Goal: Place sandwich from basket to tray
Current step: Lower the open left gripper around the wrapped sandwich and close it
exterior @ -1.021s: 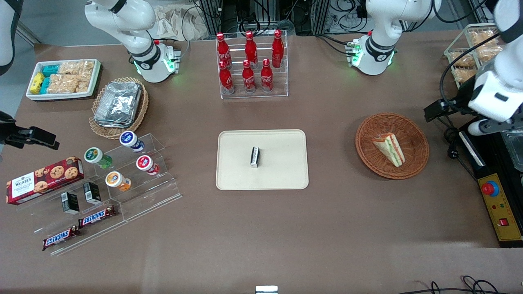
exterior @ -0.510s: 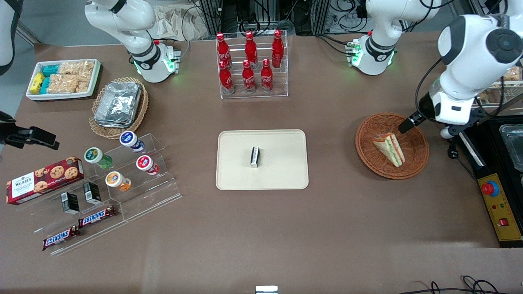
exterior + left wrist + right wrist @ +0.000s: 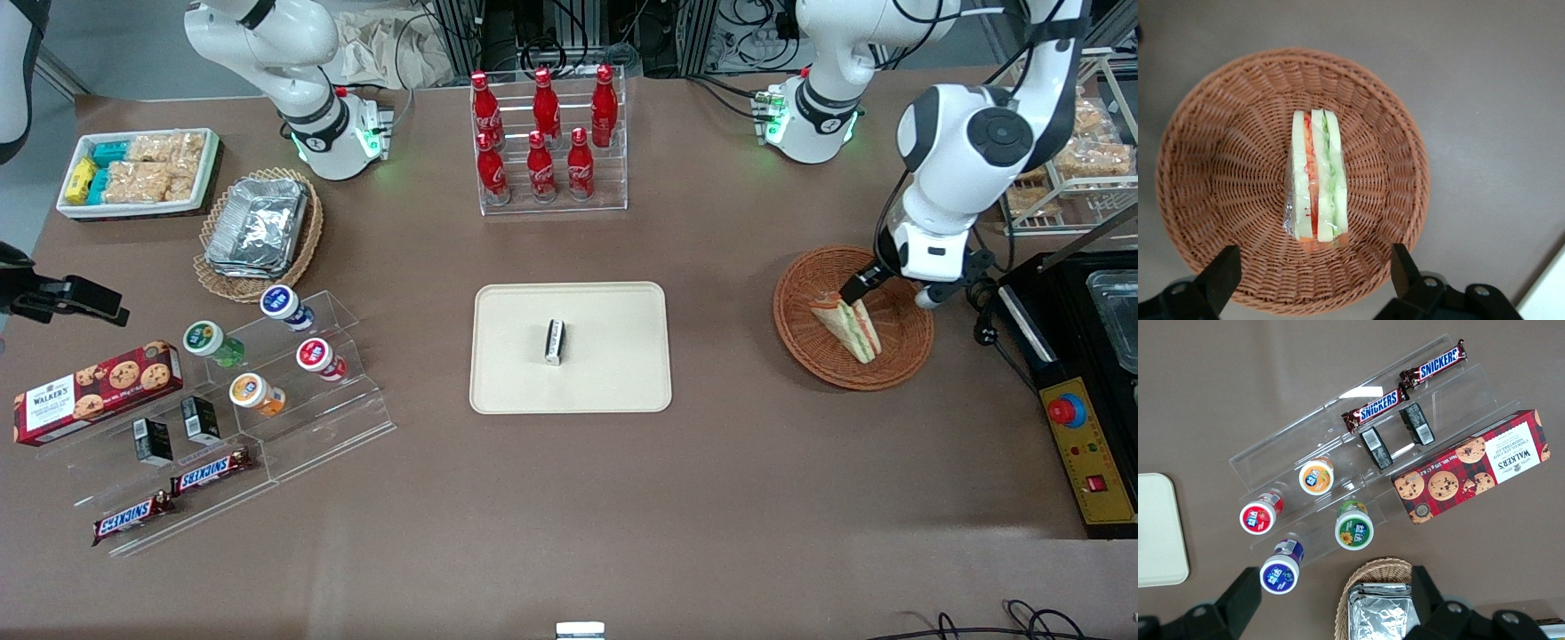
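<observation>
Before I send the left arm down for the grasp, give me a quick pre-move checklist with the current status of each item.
1. Sandwich lies in the basket, near its middle: ok.
2. End effector open, fingers wider apart than the sandwich: ok.
3. End effector over the basket, above the sandwich and not touching it: ok.
4. Alignment: the sandwich's layers run along the gap between the fingers, so closing should press on the bread faces: ok, as far as the wrist view shows.
5. Tray has bare room for the drop, though a small dark packet lies at its centre: ok, aim beside it.
6. Height left above the sandwich: cannot tell.
</observation>
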You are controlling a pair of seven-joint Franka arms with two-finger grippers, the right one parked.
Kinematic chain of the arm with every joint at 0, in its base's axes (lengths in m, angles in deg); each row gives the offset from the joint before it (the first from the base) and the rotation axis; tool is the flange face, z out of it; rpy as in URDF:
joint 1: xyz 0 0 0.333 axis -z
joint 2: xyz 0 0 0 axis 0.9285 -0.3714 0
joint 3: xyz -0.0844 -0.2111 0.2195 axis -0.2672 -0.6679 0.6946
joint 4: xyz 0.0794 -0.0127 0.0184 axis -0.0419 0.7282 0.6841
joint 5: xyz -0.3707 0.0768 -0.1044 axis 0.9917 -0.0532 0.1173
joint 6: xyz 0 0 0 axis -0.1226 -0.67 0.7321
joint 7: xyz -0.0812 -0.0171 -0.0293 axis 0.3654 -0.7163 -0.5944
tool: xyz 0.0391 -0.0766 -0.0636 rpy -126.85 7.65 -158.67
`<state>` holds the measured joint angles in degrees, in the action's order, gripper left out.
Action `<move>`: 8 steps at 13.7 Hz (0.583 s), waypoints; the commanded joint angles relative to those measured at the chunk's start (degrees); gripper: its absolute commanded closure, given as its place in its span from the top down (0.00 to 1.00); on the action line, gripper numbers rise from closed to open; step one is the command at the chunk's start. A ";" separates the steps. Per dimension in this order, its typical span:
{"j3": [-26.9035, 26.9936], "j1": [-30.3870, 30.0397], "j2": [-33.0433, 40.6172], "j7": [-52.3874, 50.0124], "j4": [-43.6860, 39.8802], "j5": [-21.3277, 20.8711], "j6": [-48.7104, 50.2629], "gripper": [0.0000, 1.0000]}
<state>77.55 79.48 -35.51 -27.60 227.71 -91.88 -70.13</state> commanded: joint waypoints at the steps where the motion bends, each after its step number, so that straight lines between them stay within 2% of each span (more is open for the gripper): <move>1: -0.20 -0.29 -1.69 -2.14 3.62 -3.75 -6.55 1.00; 8: 1.72 -0.29 -9.42 -2.23 5.83 -4.11 -18.96 1.00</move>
<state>78.01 79.37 -42.78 -27.81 232.53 -94.14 -83.52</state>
